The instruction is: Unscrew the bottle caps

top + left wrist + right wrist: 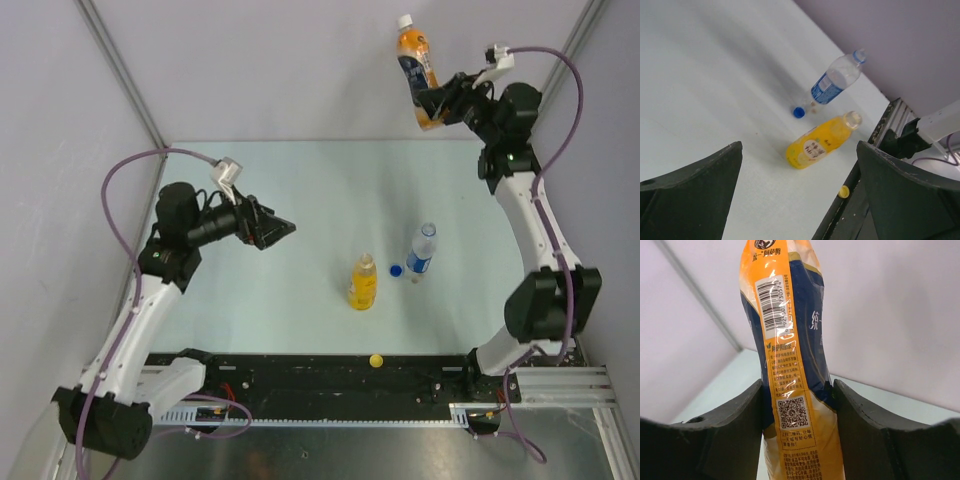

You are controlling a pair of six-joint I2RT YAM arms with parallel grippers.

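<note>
My right gripper (437, 103) is shut on the orange bottle (418, 68) with the dark blue label and holds it high at the back right; its white cap (404, 21) is on. In the right wrist view the orange bottle (792, 360) sits squeezed between both fingers. The yellow bottle (363, 282) and the clear bottle (422, 251) stand uncapped mid-table. The blue cap (396, 270) lies between them. The yellow cap (376, 360) lies on the black front rail. My left gripper (280, 230) is open and empty, raised at the left. The left wrist view shows the yellow bottle (821, 141), clear bottle (836, 80), blue cap (799, 112) and yellow cap (843, 191).
The black rail (300, 375) runs along the table's near edge. Grey walls enclose the back and sides, with a metal post (120, 70) at the back left.
</note>
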